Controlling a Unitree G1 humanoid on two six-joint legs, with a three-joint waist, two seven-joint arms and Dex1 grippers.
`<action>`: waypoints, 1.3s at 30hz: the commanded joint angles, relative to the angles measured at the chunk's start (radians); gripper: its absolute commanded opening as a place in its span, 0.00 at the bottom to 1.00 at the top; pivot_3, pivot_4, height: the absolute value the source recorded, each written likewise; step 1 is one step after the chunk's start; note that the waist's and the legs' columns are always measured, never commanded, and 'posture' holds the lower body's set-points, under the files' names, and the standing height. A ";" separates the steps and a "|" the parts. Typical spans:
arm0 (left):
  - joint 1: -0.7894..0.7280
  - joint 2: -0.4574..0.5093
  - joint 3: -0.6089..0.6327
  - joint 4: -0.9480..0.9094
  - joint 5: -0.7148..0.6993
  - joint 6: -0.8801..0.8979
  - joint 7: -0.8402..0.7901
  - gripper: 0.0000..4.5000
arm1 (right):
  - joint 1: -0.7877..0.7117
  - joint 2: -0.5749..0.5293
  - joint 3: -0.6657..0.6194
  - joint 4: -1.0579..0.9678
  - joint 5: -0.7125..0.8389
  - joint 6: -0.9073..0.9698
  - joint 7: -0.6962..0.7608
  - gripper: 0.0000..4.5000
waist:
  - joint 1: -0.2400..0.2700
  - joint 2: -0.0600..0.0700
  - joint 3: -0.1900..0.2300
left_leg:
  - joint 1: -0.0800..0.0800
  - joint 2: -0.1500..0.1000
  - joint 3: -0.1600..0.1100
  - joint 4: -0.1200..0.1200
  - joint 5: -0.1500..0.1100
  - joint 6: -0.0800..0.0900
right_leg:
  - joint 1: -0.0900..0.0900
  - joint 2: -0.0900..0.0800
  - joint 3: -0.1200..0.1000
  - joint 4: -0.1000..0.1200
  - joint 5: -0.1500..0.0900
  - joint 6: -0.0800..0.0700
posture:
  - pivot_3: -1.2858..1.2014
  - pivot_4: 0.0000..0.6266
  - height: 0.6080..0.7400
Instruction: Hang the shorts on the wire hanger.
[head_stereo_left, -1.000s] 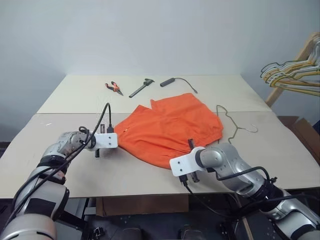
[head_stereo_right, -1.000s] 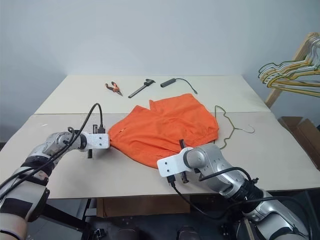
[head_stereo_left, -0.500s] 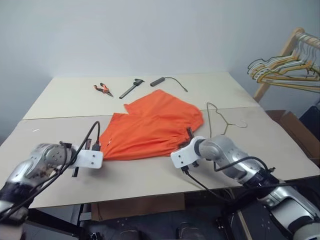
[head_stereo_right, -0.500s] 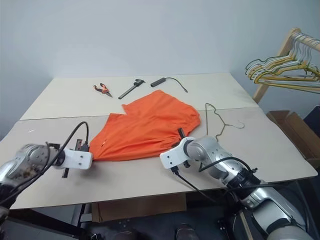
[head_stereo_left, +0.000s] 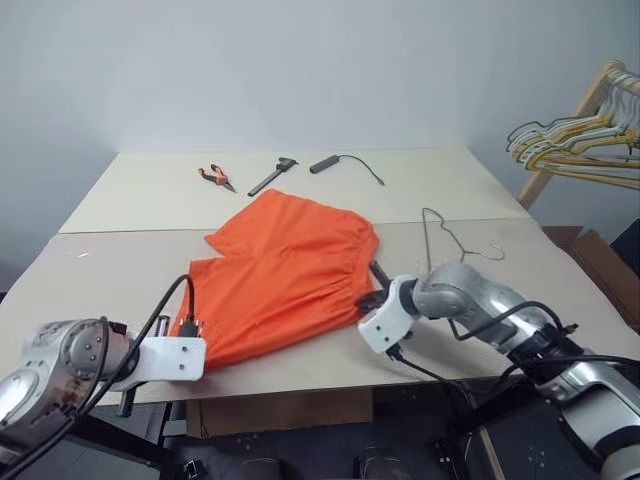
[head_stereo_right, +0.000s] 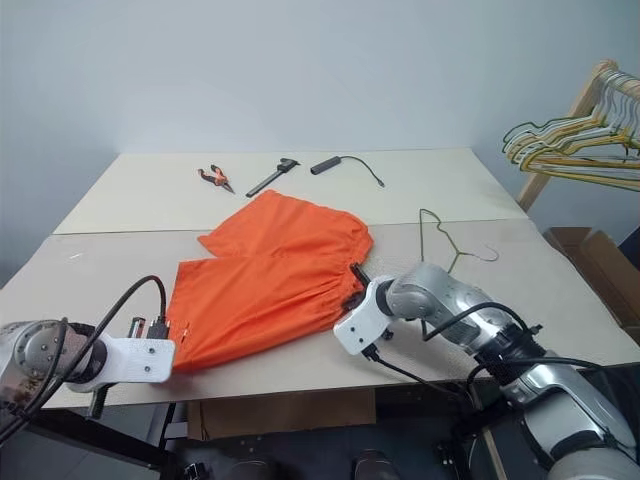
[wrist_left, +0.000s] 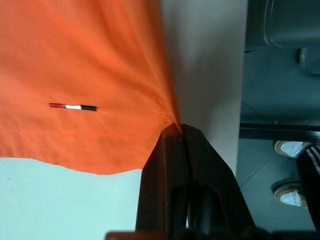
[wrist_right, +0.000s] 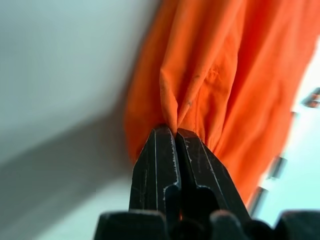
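The orange shorts (head_stereo_left: 280, 275) lie spread on the table's near half, one corner reaching the front edge. My left gripper (wrist_left: 175, 131) is shut on that near-left corner, right at the table's edge (head_stereo_left: 188, 330). My right gripper (wrist_right: 172, 131) is shut on a fold of the gathered edge of the shorts on their right side (head_stereo_left: 372, 295). The thin wire hanger (head_stereo_left: 440, 240) lies flat on the table just right of the shorts, beyond my right gripper, hook pointing right. Nothing touches it.
Orange-handled pliers (head_stereo_left: 217, 177), a black tool (head_stereo_left: 273, 176) and a black cable with a plug (head_stereo_left: 335, 161) lie along the far side. A wooden rack of bunched hangers (head_stereo_left: 575, 150) stands at the right, with a cardboard box (head_stereo_left: 600, 265) below it.
My left gripper has pulled back to the table's front edge, dragging the shorts' corner and stretching the cloth flatter. My right gripper kept its hold and rolled. The camera view shifted.
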 joint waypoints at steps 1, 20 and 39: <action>-0.010 0.027 0.031 -0.045 -0.044 0.068 -0.031 0.01 | 0.001 -0.016 -0.039 -0.003 0.042 -0.034 0.053 0.00 | -0.003 0.000 0.000 | 0.001 0.000 0.000 0.000 0.000 0.000 | 0.000 0.000 0.000 0.000 0.000 0.000 | 0.54 0.00 1.00; -0.074 -0.043 0.251 -0.021 -0.435 -0.007 -0.078 0.93 | 0.083 -0.021 -0.288 -0.181 0.426 0.488 0.257 1.00 | -0.013 0.000 0.000 | 0.004 0.000 0.000 0.000 -0.001 0.001 | 0.003 0.000 0.001 0.000 0.000 -0.001 | 0.53 0.00 1.00; -0.246 -0.377 0.145 0.064 -0.601 -0.090 0.134 0.99 | -0.263 0.465 -0.808 0.626 0.490 1.122 -0.668 1.00 | -0.043 0.003 0.001 | 0.010 -0.003 0.000 -0.005 -0.001 0.001 | 0.011 -0.002 0.002 -0.004 0.000 0.000 | 0.52 0.00 1.00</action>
